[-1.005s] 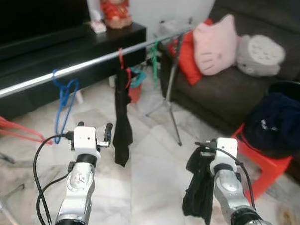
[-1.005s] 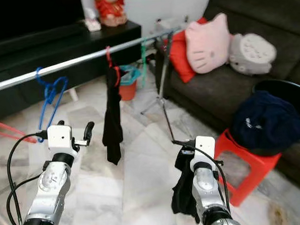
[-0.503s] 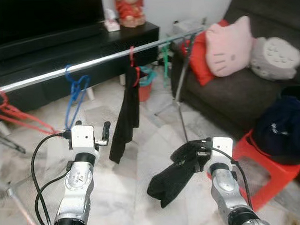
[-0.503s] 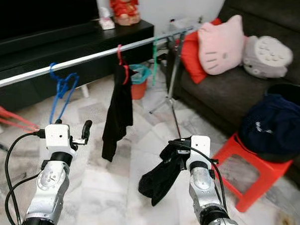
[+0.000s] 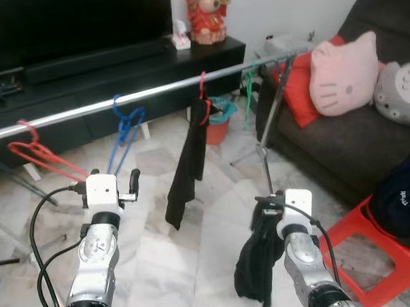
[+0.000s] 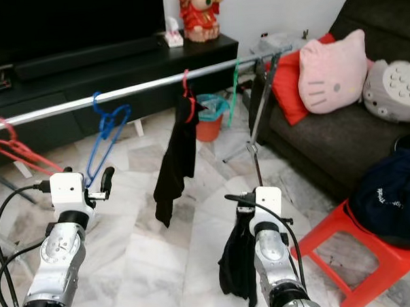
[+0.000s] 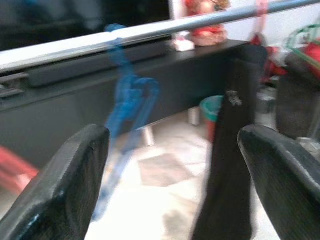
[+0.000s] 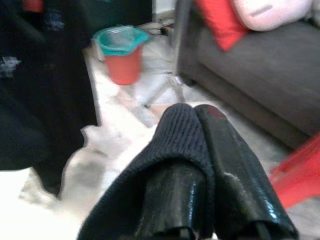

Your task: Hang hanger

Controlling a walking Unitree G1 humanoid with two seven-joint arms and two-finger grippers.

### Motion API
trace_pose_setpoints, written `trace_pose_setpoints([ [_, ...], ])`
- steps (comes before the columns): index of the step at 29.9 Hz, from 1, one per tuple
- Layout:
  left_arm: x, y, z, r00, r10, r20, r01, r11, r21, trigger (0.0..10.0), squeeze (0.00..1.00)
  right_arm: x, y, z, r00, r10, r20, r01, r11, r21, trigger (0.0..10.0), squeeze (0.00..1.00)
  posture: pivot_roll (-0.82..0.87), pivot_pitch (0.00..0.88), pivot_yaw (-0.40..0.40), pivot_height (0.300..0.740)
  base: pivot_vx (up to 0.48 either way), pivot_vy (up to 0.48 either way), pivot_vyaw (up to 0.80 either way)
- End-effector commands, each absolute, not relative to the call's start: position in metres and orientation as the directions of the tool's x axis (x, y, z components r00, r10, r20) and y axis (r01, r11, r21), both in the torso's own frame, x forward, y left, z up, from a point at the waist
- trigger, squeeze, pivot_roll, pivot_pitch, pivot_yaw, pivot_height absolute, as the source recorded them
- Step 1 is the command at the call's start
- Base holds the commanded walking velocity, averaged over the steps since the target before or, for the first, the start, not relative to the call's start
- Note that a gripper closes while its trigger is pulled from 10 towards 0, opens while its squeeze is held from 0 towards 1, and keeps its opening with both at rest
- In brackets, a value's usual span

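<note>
A long metal rail crosses in front of me. On it hang a red hanger at the left, a blue hanger, a red hanger carrying a long black garment, and a green hanger. My left gripper is raised below the blue hanger, open and holding nothing. My right gripper is shut on a black knit cloth, which hangs down from its fingers and drapes over one of them.
A black TV stand runs behind the rail, a red figurine on it. The rail's tripod leg and an orange bucket stand near the dark sofa. A red stool carries a dark blue garment.
The camera has shifted, so the scene sits further right. The black cloth in my right gripper swung out to the left half a second ago; now it hangs straight down.
</note>
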State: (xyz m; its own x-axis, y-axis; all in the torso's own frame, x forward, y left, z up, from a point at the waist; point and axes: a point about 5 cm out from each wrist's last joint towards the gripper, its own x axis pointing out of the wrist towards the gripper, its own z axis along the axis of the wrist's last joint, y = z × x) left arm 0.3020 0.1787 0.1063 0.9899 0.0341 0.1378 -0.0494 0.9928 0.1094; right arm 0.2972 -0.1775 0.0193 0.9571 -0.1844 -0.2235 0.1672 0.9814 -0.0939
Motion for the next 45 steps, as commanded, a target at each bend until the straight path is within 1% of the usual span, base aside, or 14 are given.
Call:
trace_pose_setpoints([
  [1,0.3033,0.1827,0.1101,0.988,0.04,0.146,-0.059,0.99,0.126,10.0,0.0,0.304,-0.1754,0.0289,0.967,-0.183,-0.178,0.172,0.982,-0.076,10.0,0.0,0.07,0.0,-0.04,0.74,0.304,0.0,0.0],
  [6,0.3035,0.1838,0.1107,0.988,0.044,0.148,-0.062,0.99,0.126,10.0,0.0,0.3037,-0.1738,0.0286,0.97,-0.167,-0.177,0.154,0.984,-0.086,10.0,0.0,0.07,0.0,-0.04,0.74,0.306,0.0,0.0],
  [14,0.3044,0.1841,0.1115,0.987,0.045,0.151,-0.064,0.99,0.125,10.0,0.0,0.3038,-0.1727,0.028,0.97,-0.162,-0.181,0.148,0.985,-0.087,10.0,0.0,0.07,0.0,-0.042,0.74,0.309,0.0,0.74],
  [16,0.3043,0.1821,0.1109,0.989,0.025,0.146,-0.044,0.991,0.128,10.0,0.0,0.3035,-0.1729,0.0277,0.969,-0.168,-0.183,0.156,0.985,-0.074,10.0,0.0,0.07,0.0,-0.042,0.74,0.247,0.0,0.0],
  [23,0.3028,0.1772,0.1069,0.992,-0.011,0.127,-0.004,0.994,0.11,10.0,0.0,0.304,-0.1738,0.0295,0.97,-0.175,-0.17,0.165,0.984,-0.07,10.0,0.0,0.07,0.0,-0.042,0.74,0.0,0.0,0.0],
  [36,0.3033,0.1758,0.105,0.994,-0.013,0.111,0.002,0.995,0.098,10.0,0.0,0.3041,-0.1744,0.0298,0.969,-0.182,-0.167,0.173,0.982,-0.069,10.0,0.0,0.07,0.0,-0.041,0.74,0.0,0.0,0.0],
  [45,0.3033,0.1755,0.105,0.994,-0.013,0.11,0.003,0.996,0.094,10.0,0.0,0.3042,-0.1745,0.03,0.968,-0.187,-0.167,0.179,0.982,-0.064,10.0,0.0,0.07,0.0,-0.041,0.74,0.0,0.258,0.0],
])
